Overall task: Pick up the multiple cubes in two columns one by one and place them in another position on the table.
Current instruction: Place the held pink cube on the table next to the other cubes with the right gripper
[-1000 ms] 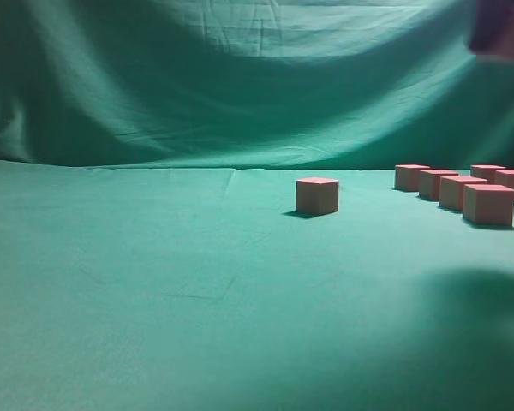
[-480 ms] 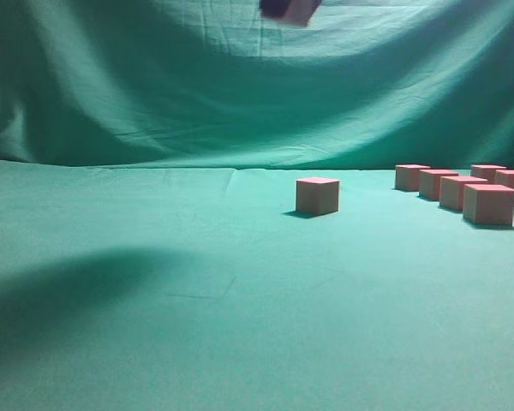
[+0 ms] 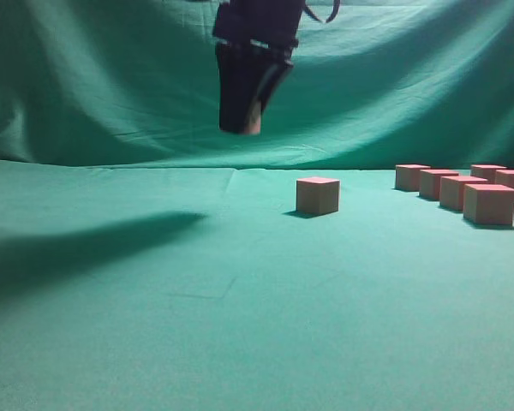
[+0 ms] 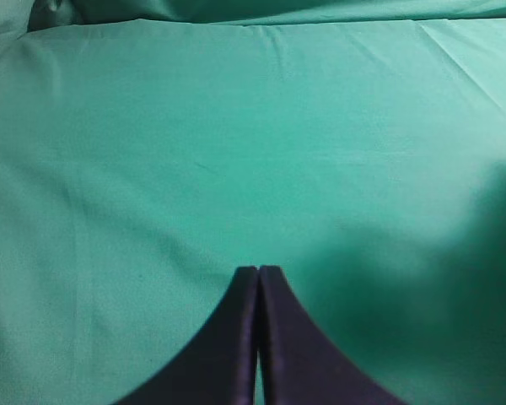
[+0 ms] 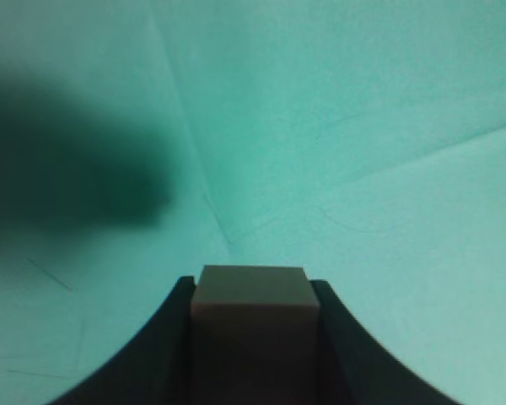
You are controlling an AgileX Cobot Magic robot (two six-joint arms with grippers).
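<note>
Leftward since a second earlier travelled the right gripper (image 3: pixel 247 120), clamped on one cube (image 5: pixel 251 314), hanging high over the green surface (image 3: pixel 154 300) left of the lone cube (image 3: pixel 317 195), presumably for placement.

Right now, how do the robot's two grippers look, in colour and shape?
Both look black and plain. The left gripper has two curved fingers narrowing to thin tips. The right gripper has long dark fingers tapering downward below a blocky body, with a thin dark cable looping near its top.
</note>
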